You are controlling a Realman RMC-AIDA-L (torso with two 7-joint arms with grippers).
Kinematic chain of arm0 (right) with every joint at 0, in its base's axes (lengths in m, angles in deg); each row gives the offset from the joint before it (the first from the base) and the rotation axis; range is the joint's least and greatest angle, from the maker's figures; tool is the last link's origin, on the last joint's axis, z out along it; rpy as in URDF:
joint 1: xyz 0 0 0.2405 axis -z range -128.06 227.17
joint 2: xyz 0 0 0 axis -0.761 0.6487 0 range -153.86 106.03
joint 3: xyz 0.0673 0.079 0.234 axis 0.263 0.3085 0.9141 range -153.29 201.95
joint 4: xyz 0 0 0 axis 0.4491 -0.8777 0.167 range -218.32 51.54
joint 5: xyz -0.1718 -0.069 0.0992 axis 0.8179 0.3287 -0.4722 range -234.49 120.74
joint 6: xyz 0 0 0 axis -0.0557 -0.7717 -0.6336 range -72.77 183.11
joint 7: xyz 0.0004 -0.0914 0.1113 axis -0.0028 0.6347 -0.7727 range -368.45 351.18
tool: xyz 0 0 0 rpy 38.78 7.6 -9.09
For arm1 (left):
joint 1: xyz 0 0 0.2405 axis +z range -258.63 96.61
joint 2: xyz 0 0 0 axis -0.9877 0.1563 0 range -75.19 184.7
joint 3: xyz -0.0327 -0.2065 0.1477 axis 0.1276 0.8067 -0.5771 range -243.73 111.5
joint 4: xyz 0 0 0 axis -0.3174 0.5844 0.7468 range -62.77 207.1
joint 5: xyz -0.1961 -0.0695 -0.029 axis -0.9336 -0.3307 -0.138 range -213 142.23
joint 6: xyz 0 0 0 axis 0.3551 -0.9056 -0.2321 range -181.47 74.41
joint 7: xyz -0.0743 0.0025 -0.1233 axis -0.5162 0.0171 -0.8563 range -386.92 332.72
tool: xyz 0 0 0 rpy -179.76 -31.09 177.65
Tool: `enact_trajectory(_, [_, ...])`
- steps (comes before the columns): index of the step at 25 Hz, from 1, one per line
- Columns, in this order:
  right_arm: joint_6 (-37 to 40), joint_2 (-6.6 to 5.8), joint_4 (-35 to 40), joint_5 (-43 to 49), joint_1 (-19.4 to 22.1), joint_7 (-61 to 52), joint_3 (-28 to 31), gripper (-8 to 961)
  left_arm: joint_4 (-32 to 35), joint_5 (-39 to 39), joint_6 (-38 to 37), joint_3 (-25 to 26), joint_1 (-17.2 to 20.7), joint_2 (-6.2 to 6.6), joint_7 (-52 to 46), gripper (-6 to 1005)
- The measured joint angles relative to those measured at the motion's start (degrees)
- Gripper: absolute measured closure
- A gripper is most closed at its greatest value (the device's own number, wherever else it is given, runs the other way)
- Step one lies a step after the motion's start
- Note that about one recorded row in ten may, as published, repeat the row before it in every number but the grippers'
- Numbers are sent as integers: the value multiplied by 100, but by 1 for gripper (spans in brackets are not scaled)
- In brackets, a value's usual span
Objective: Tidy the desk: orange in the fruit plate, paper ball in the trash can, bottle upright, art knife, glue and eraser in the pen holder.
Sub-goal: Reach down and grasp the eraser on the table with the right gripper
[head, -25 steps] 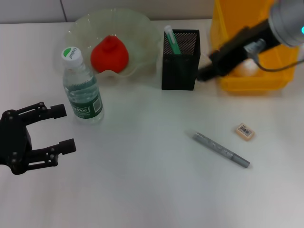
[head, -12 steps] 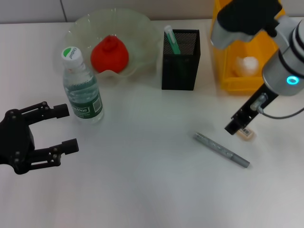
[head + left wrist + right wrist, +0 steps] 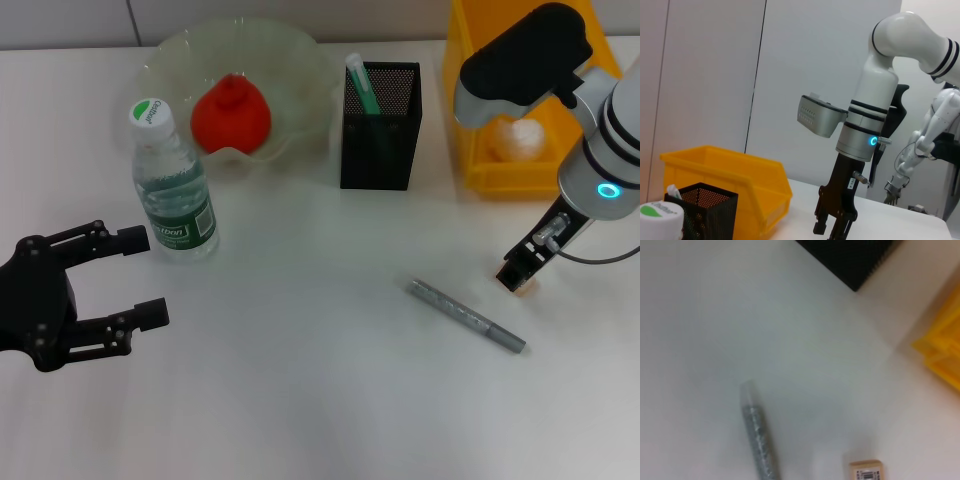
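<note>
Right gripper [image 3: 517, 279] hovering directly over eraser [image 3: 866, 471] at head view's right centre, positioned for pickup; jaws state: cannot tell | Left gripper [image 3: 125, 278] idling lower left, jaws open | Pen holder [image 3: 379, 125] waiting upper centre, eraser's destination

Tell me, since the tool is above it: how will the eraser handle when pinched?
The eraser looks small and blocky, so probably light and unlikely to roll. Lying flat, it may be hard to pinch. The right tool hovers over it.

Orange [image 3: 231, 113] in fruit plate [image 3: 300, 60]; bottle [image 3: 171, 190] upright; eraser [image 3: 866, 471] on desk.
</note>
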Motion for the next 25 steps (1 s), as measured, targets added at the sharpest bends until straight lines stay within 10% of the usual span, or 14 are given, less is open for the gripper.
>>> enact_trajectory(25, [-763, 1, -800, -282, 63, 65, 16, 562, -32, -1, 70, 19, -83, -29, 60, 187])
